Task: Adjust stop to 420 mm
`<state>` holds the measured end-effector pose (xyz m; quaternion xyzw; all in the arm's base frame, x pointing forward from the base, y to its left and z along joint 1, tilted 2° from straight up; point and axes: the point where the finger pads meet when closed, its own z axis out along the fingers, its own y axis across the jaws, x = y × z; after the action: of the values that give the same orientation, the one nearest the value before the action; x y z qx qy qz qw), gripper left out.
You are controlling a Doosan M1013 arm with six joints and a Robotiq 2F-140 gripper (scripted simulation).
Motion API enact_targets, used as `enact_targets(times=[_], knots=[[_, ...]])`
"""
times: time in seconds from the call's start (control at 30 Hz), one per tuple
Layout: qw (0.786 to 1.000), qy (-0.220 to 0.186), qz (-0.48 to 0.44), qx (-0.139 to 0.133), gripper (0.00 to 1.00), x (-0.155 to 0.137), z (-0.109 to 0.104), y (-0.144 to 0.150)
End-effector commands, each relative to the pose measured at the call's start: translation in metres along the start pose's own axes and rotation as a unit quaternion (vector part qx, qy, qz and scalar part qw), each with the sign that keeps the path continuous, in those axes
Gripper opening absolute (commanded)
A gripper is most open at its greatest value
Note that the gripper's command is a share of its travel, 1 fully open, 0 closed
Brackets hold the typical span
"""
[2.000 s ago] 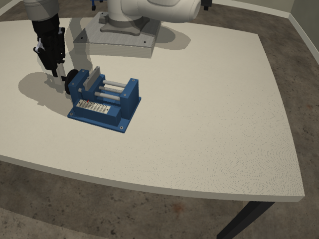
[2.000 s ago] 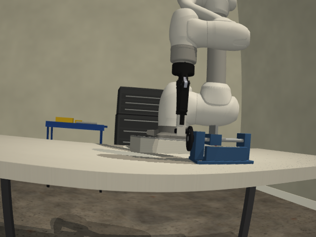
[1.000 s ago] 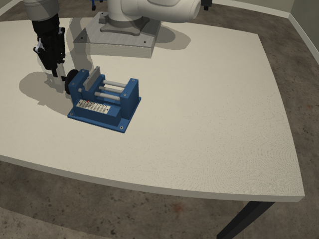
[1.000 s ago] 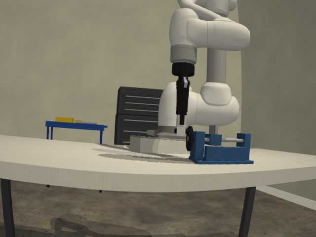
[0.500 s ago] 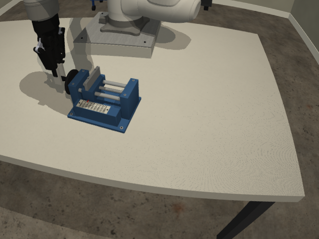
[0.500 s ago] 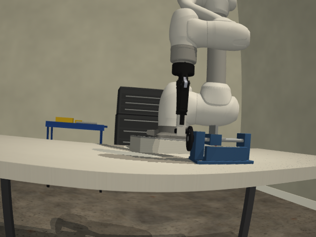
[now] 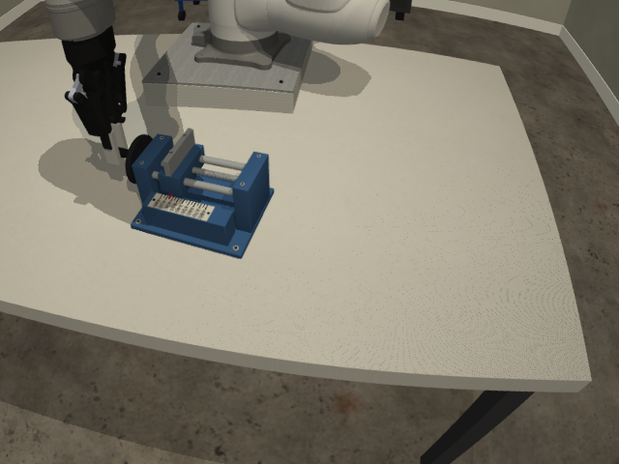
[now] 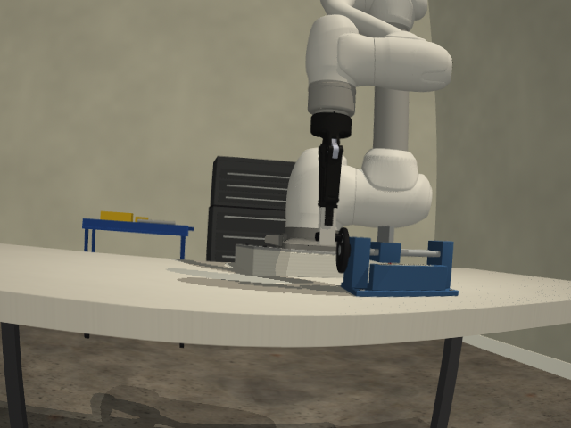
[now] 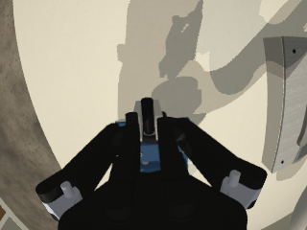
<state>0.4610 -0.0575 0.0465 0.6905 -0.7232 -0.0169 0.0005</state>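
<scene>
A blue stop fixture (image 7: 199, 197) sits on the table's left part, and also shows in the exterior view (image 8: 399, 269). Its black handwheel (image 7: 134, 157) is on the left end. A grey stop plate (image 7: 177, 152) stands on the rails close to the handwheel end. A red pointer (image 7: 170, 196) sits near the left end of the white scale (image 7: 182, 205). My gripper (image 7: 112, 144) hangs straight down beside the handwheel (image 8: 342, 250) and is shut on its small black crank handle (image 9: 148, 115), seen between the fingers in the wrist view.
The arm's base stands on a grey plinth (image 7: 224, 74) behind the fixture. Off the table, a black drawer cabinet (image 8: 251, 207) and a low blue bench (image 8: 136, 227) stand in the background.
</scene>
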Motion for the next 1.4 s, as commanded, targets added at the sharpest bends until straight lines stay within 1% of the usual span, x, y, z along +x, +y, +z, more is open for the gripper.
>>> enact_targets(times=[0.0, 1.37], knots=[[1.000, -0.001, 0.000, -0.001, 0.04, 0.0007, 0.0025, 0.0011], [1.000, -0.001, 0.000, -0.001, 0.04, 0.0007, 0.0000, 0.0059]])
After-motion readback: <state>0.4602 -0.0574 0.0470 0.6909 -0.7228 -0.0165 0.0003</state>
